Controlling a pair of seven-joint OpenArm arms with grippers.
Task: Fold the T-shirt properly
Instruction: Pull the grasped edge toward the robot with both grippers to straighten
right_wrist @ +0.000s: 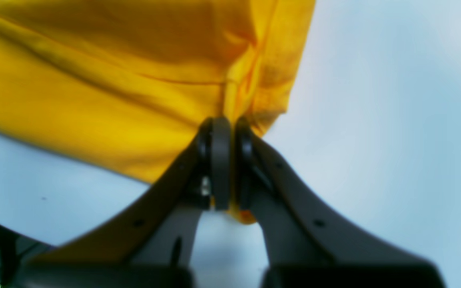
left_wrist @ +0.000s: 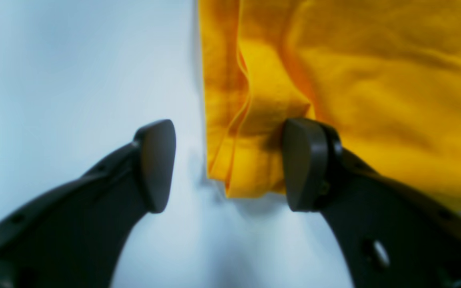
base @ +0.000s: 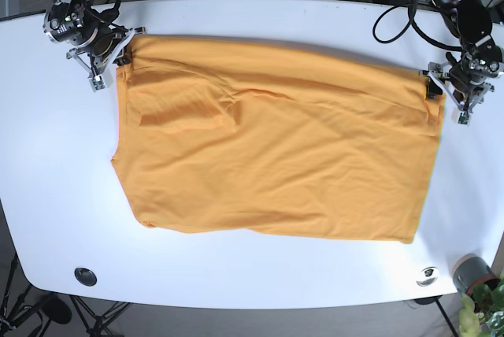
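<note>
The orange-yellow T-shirt [base: 272,152] lies spread on the white table [base: 55,195], folded lengthwise. My right gripper [base: 120,55] is at the shirt's far-left corner; in the right wrist view it [right_wrist: 228,160] is shut on a bunched fold of the shirt [right_wrist: 114,80]. My left gripper [base: 438,93] is at the far-right corner; in the left wrist view it [left_wrist: 226,164] is open, with the shirt's layered edge [left_wrist: 246,132] between its fingers, one pad [left_wrist: 304,164] touching the cloth.
Cables [base: 394,14] run along the table's back edge. A round grommet [base: 85,275] sits at the front left and another [base: 428,275] at the front right, beside a small pot with a plant [base: 472,278].
</note>
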